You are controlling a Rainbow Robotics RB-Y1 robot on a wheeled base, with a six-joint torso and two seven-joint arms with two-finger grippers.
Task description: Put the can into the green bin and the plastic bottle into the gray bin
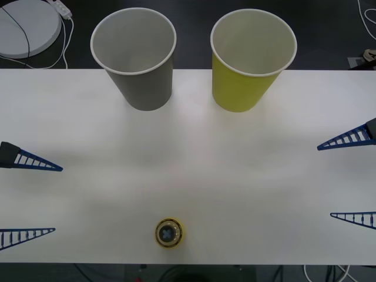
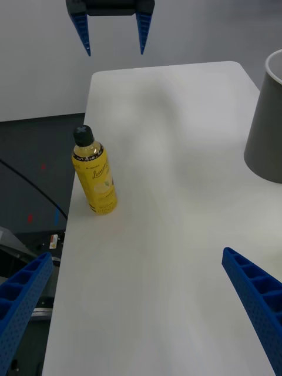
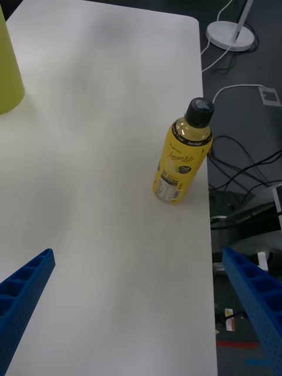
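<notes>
- Front view: white table [image 1: 194, 153] over dark floor; gray bin [image 1: 135, 59] and green bin [image 1: 249, 61] stand beyond both spread-wide grippers, left gripper [image 1: 26, 197], right gripper [image 1: 349, 179]; plastic bottle [image 1: 169, 232] upright between them, near edge.
- Right wrist view: bottle ahead, unobstructed.
- Left wrist view: cables [image 3: 235, 158] on floor past the table edge.

From my seat the table [image 1: 194, 153] looks like a smooth white matt top with only a soft sheen. I see the gray bin [image 1: 138, 56] and the green bin [image 1: 247, 59] as matt paper cups with pale insides, while the plastic bottle [image 3: 181, 154] has a glossy yellow skin and a dark ridged cap. My grippers' fingers [image 2: 252, 291] look like ribbed blue plastic, dull rather than shiny.
</notes>
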